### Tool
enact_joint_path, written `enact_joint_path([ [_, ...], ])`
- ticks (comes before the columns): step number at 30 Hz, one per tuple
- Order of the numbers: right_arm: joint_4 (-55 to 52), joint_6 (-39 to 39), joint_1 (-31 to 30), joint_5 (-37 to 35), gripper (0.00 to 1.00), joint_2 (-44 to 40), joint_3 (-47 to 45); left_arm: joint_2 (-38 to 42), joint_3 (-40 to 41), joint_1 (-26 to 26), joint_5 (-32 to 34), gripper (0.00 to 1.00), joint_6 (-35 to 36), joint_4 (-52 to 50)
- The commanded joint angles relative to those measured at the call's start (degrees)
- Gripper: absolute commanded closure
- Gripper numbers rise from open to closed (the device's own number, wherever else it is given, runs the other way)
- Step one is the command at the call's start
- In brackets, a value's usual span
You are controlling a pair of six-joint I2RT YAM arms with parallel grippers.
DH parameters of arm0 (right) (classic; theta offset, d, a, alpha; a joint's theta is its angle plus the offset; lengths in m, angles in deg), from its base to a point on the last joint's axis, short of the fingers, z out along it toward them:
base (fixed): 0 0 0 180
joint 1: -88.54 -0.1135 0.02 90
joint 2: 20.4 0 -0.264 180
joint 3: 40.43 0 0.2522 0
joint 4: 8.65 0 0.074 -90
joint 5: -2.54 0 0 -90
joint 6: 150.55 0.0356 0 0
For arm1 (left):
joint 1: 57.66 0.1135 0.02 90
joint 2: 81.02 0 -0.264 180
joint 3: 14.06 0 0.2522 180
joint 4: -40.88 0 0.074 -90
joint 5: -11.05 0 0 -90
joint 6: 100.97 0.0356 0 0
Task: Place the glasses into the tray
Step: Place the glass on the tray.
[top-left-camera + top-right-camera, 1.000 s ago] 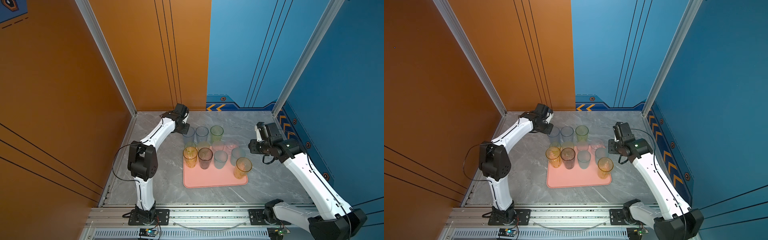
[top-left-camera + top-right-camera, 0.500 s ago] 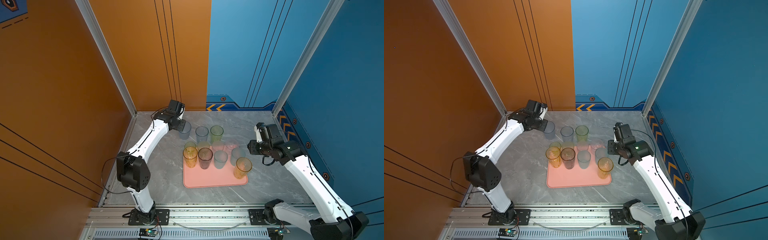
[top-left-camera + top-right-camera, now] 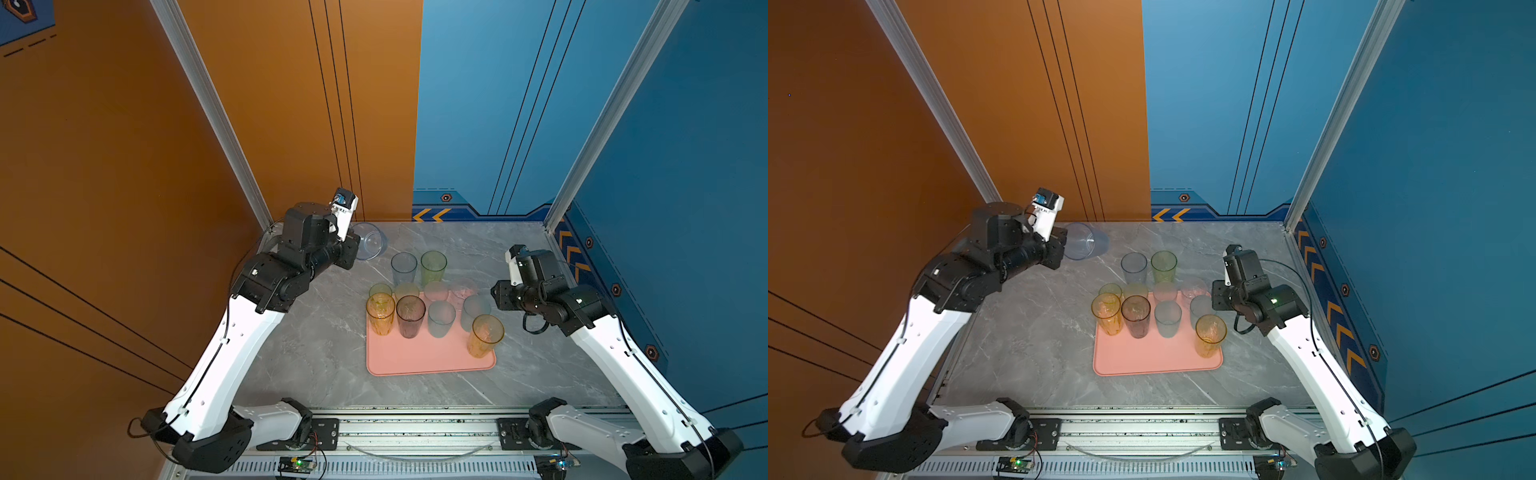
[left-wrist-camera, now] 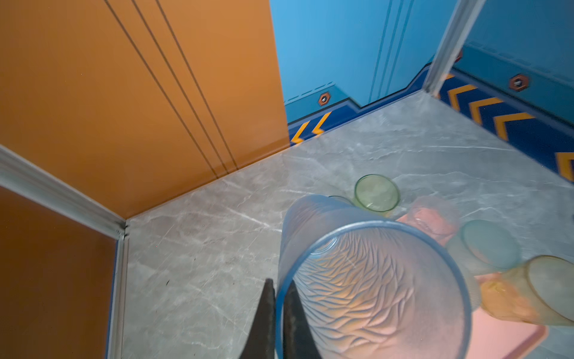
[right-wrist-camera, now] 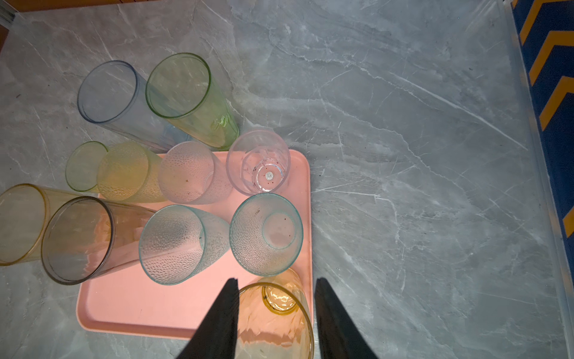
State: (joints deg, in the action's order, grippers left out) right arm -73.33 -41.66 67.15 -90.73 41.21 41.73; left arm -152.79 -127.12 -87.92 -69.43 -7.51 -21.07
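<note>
The left claw (image 4: 278,289) is clamped on the rim of a blue glass (image 4: 372,295), one finger (image 4: 264,317) outside the wall and the other inside it. The glass is carried clear of the counter (image 3: 324,345), tipped with its mouth toward the wrist camera. In a top view it hangs near the far left corner (image 3: 369,246), well apart from the tray (image 3: 415,361).

It is thin, translucent plastic with a rippled wall, so I judge it light and unlikely to shatter, though a hard squeeze would probably bend it. A one-wall rim pinch gives little hold against swinging. The glass may pivot or slip if the arm turns fast, so a slow carry and an upright set-down suit it best. The smooth rim looks slicker than the rippled wall.

The right claw (image 5: 276,278) has its jaws apart and holds nothing. In its wrist view the fingers flank an amber glass (image 5: 273,323) that stands in the tray's near right corner; I cannot tell whether they touch it.

The tray holds several glasses, with its near strip bare, the likely landing place. A grey-blue glass (image 3: 403,266) and a tall green glass (image 3: 433,266) stand on the counter just behind the tray, close together. A rim pinch from above seems easier there than a side grip.
</note>
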Motion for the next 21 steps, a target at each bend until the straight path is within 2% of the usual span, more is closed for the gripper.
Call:
enact_joint_path([
  [1, 1.88, 1.57, 1.27, -2.01, 0.6, -2.55, 1.55, -0.58, -1.41, -3.55, -4.45, 1.0, 0.75, -4.99],
  [5, 4.08, 2.58, 4.71, -1.65, 0.61, -2.91, 1.65, -1.15, -2.32, -9.81, -10.65, 1.0, 1.38, -7.2],
  [9, 6.75, 3.58, 8.29, 1.79, 0.61, -1.99, 2.34, -3.78, -5.08, -17.39, -11.23, 1.0, 2.58, -10.03],
  [13, 8.63, 4.26, 9.28, 3.37, 0.61, -1.45, 2.7, -8.05, -8.09, -24.03, -11.44, 1.0, 3.65, -13.87],
  [21, 10.22, 5.27, 9.45, 6.13, 0.61, -0.89, 1.85, -18.01, -12.15, -30.87, -12.22, 1.0, 5.38, -19.79],
])
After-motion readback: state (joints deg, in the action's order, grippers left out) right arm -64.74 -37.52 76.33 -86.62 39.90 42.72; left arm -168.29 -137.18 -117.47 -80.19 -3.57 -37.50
